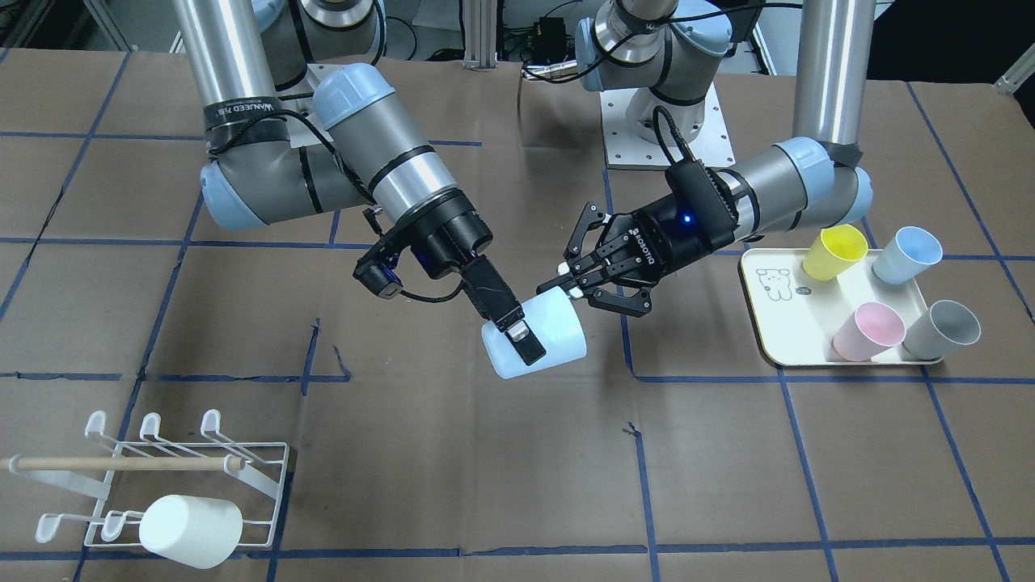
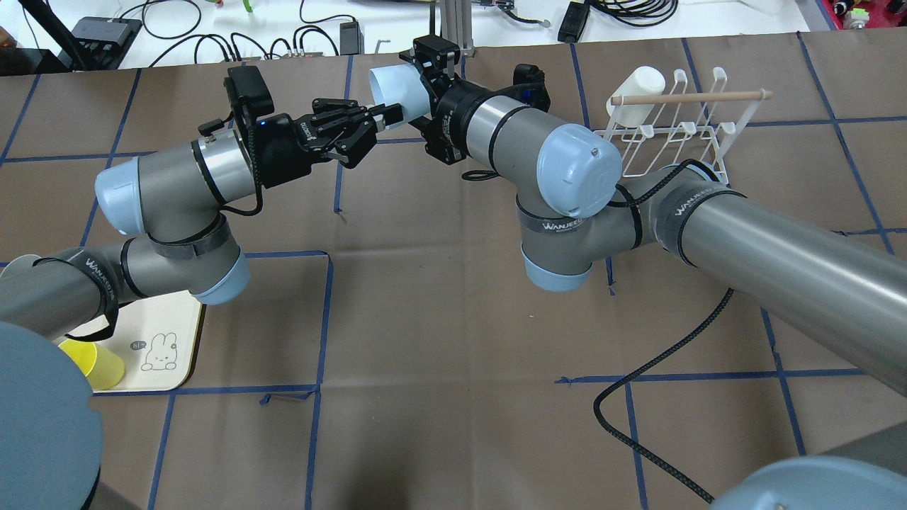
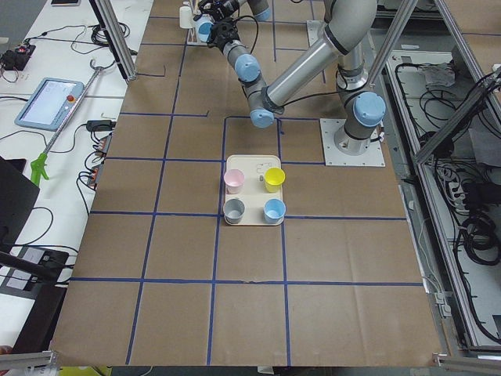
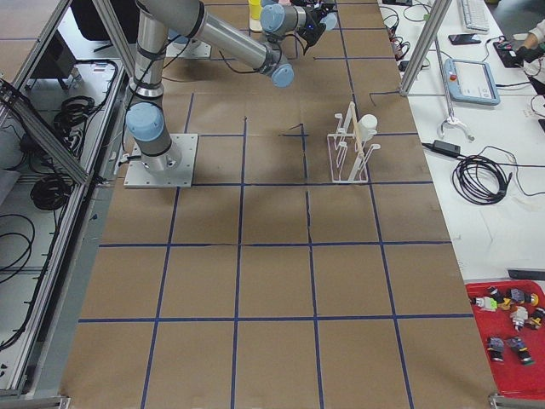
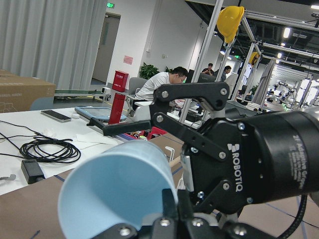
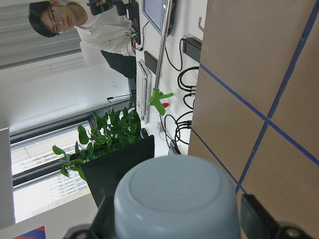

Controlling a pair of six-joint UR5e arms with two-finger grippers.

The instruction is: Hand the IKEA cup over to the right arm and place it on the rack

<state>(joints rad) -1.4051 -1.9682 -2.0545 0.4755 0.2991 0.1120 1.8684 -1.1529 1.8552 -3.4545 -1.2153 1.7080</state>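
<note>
Item: IKEA cup (image 1: 558, 327), light blue, apparently smooth moulded plastic. It is judged light and stiff enough to take a firm pinch, though thin at the rim. It looks slick, so it may swivel or slip in a loose hold, but a drop would be unlikely to break it. Best hold, as judged: across the side wall toward the base, leaving the mouth free to go over a prong. Location: in the air over the paper-covered surface (image 1: 485, 485), roughly on its side and well apart from the rack (image 1: 121, 463). It lies between the rack and the cream tray (image 1: 776, 323), which carries four more cups. Right tool (image 1: 525, 339): open around the IKEA cup, with one flat finger along the wall and the cup's base facing its wrist camera. Left tool (image 1: 578, 289): jaws nearly shut, pinching the cup's rim. Rack: one white cup (image 1: 190, 529) already hangs on a prong.
</note>
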